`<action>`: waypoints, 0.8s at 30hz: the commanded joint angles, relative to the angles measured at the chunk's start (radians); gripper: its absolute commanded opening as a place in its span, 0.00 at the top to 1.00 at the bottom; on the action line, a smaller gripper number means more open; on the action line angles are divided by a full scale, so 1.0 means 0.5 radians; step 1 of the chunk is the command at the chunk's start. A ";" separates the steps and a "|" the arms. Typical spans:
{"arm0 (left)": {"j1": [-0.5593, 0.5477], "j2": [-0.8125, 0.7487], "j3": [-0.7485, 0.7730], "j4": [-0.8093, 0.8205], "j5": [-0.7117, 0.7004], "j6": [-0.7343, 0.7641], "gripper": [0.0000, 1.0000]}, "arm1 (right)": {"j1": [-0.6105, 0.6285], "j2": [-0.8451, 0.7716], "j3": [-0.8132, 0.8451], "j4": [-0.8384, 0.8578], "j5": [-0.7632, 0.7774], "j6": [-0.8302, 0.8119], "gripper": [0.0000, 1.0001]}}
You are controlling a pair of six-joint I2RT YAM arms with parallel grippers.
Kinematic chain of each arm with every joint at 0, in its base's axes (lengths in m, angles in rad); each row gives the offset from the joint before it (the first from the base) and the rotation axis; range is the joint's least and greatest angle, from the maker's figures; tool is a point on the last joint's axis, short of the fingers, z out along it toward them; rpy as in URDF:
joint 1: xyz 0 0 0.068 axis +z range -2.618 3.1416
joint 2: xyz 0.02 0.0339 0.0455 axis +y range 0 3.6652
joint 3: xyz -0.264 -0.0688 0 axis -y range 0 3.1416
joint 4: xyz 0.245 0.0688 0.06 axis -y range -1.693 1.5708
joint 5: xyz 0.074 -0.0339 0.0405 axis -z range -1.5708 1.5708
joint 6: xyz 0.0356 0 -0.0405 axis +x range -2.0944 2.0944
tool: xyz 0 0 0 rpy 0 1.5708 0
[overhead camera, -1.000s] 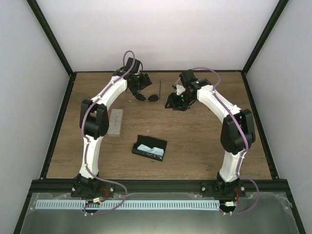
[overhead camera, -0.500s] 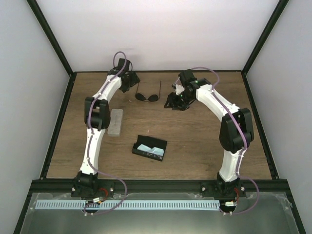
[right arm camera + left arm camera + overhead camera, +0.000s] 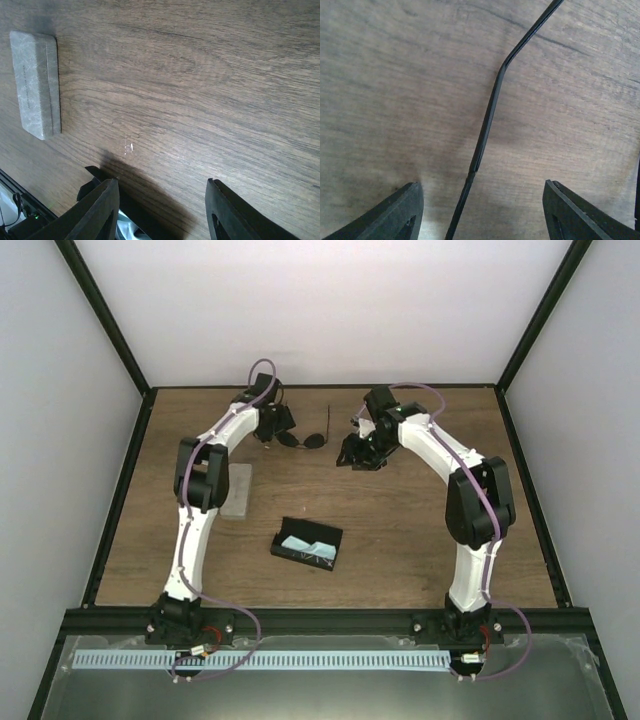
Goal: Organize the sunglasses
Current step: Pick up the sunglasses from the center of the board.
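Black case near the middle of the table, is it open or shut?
Open: the top view looks into the black case, with a light blue cloth lying inside.

Overhead far above; wrist cams near, sharing tabletop (image 3: pixel 420 530).

Sunglasses (image 3: pixel 313 442) far back — case (image 3: pixel 283 545) nearer

Sunglasses (image 3: pixel 313 441), upper centre: black wire frame, dark lenses noted. Table (image 3: pixel 400 530): brown, streaked wood grain. Closed case (image 3: pixel 36 82), upper left: mottled grey. Open case (image 3: pixel 281 544), centre: black; light blue cloth (image 3: pixel 301 542) seen inside. Left arm (image 3: pixel 188 545): white links, black joints.
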 commanded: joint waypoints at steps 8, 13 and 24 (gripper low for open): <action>-0.062 -0.283 -0.638 0.080 0.053 0.019 0.52 | -0.011 0.022 0.073 0.011 -0.020 -0.052 0.51; -0.062 -0.297 -0.647 0.071 0.096 0.031 0.69 | -0.011 -0.013 0.029 0.019 -0.003 -0.059 0.51; -0.068 -0.465 -0.868 0.214 0.144 0.045 0.96 | -0.013 -0.051 -0.070 0.126 0.016 0.009 0.51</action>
